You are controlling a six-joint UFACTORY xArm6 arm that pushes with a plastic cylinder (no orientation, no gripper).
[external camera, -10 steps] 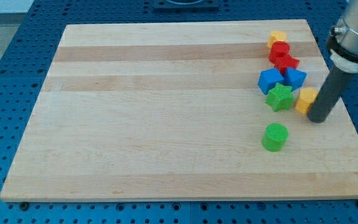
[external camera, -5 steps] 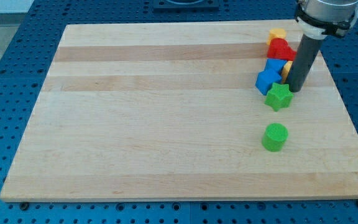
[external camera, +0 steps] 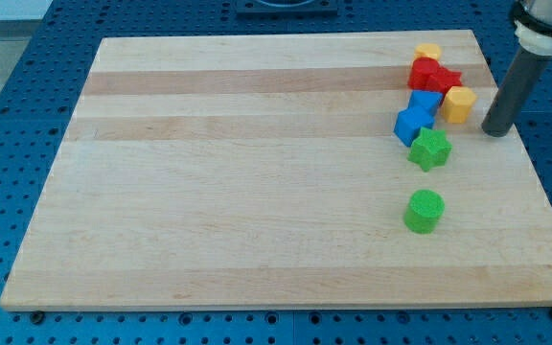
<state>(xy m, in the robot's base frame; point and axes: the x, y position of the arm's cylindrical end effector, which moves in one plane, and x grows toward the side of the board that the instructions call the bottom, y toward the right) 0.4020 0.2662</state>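
Note:
My tip (external camera: 495,130) rests on the wooden board (external camera: 257,172) near its right edge, touching no block. The nearest block is an orange hexagonal block (external camera: 459,103), a short way to the tip's upper left. Left of that sit two blue blocks (external camera: 416,119) and a green star block (external camera: 430,149) below them. Two red blocks (external camera: 431,76) lie above, with a yellow block (external camera: 428,51) at the top of the cluster. A green cylinder (external camera: 424,211) stands alone lower down.
The board lies on a blue perforated table (external camera: 8,115). The robot's grey wrist (external camera: 549,24) enters from the view's top right corner, above the dark rod (external camera: 508,91).
The tip swept up from beside the orange block, carried it toward the blue and red blocks, then drew back right. The orange block now lies higher, next to the red blocks.

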